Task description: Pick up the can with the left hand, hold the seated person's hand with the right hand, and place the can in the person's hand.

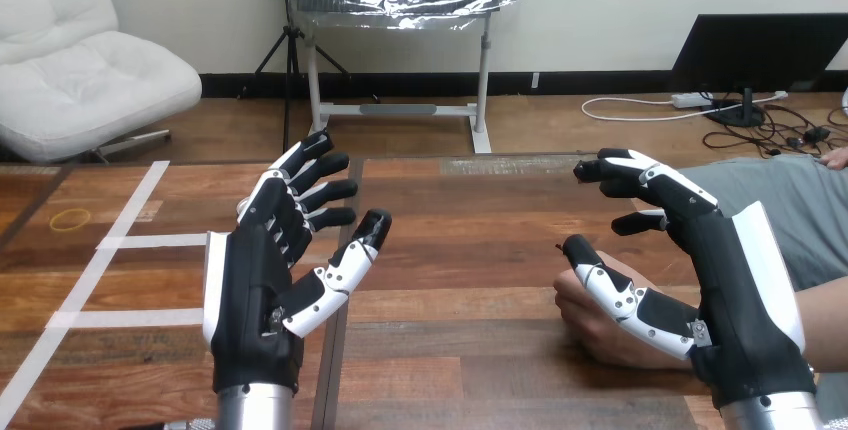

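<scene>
My left hand [255, 285] is raised over the wooden table [470, 250] left of centre, open, with its fingers spread and pointing away from me and nothing in it. At the right, my right hand [735, 280] is open too, fingers stretched toward the left. The person's hand [590, 328] rests on the table as a loose fist, just below and behind my right thumb. The thumb lies over it, but I cannot tell whether the two touch. The person's forearm [825, 315] comes in from the right edge behind my right hand.
White tape strips [120, 242] cross the table's left part, and a thin yellow ring [72, 218] lies near its far left. A dark seam [335, 360] runs down the table beside my left hand.
</scene>
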### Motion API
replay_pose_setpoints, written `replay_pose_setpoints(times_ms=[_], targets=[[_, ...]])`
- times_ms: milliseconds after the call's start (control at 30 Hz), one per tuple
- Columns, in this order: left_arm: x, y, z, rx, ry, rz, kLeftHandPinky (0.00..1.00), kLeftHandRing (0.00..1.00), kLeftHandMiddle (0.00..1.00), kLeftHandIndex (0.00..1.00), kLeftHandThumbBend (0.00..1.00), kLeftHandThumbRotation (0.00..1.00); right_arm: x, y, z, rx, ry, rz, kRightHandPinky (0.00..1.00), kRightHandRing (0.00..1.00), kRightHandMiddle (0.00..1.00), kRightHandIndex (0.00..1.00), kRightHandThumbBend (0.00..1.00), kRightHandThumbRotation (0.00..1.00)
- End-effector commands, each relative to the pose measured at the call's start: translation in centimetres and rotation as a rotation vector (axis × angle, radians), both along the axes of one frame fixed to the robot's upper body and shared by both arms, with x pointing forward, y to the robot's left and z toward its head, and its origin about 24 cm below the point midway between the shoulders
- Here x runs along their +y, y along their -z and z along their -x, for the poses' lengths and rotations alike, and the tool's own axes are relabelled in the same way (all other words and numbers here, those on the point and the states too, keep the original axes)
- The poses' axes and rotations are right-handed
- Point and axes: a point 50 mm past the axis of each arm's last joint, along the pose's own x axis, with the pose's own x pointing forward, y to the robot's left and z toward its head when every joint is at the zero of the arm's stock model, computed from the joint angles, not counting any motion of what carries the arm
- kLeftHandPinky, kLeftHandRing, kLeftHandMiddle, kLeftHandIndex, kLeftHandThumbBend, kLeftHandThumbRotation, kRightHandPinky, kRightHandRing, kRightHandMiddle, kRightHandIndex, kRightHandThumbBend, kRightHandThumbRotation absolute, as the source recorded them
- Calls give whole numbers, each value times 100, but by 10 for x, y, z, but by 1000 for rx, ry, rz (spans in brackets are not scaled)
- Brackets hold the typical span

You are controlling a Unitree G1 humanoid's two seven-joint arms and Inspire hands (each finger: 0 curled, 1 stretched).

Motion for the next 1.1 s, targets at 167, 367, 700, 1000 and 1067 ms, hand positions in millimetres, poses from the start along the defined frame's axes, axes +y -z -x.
replay_pose_setpoints(times_ms=[167,367,700,1000,1067], targets=[[21,-36,-13,-139,-21,-167,71,76,80,81,53,13,-1,-13,-9,-63,-15,-1,63,77,84,71,48,0],[36,-45,-17,-150,1,-215,73,77,81,81,55,12,-2,-12,-9,-61,-14,-2,63,78,85,71,48,0],[61,-60,-29,-161,-24,-380,75,77,79,80,60,15,-2,-12,-10,-56,-16,7,64,78,85,71,48,0],[78,-71,-44,-129,-59,-503,71,75,77,77,63,16,-1,-11,-11,-57,-21,11,64,78,84,71,47,0],[82,-73,-48,-120,-72,-535,71,74,77,77,64,17,-1,-11,-11,-59,-21,16,64,77,84,71,47,0]])
